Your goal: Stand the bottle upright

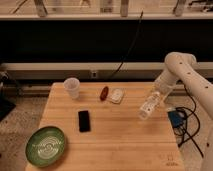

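Camera view shows the two-finger gripper (157, 96) near the right edge of the pale wooden table (120, 145), clamped on the small whitish translucent plastic bottle (148, 107), whose long axis slants down-left from it, the lower end at or just above the tabletop.

White cup (72, 87) back-left on wooden table (125, 135); red object (104, 93) beside white square item (117, 95); black phone (84, 120) centre-left; green plate (46, 145) front-left.

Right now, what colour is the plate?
The plate is green with pale swirls, camera view. The gripper holds the bottle tilted over the table.
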### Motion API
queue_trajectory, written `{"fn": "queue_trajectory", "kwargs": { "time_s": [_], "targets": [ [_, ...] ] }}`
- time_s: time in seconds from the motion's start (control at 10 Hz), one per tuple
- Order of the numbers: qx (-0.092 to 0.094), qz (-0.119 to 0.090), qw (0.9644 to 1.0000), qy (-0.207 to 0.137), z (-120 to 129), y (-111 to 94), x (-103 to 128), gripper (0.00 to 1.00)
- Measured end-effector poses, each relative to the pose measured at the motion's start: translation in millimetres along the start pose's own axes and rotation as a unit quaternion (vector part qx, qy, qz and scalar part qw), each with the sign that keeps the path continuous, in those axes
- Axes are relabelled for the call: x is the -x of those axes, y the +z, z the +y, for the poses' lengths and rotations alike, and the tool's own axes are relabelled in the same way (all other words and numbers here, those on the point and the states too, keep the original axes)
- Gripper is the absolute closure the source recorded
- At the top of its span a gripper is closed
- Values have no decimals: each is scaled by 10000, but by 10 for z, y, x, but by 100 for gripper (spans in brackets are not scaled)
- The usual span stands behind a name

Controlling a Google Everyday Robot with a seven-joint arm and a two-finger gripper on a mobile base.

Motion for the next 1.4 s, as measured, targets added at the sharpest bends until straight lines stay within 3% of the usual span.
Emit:
{"fn": "queue_trajectory", "kwargs": {
  "time_s": [1.1,1.3,1.4],
  "targets": [
    [-231,-236,9993,-146,139,-97,-16,100],
    [-298,-44,9994,-180,104,-88,6,100],
    [-449,62,9987,-216,88,-94,13,100]
  ]
}}
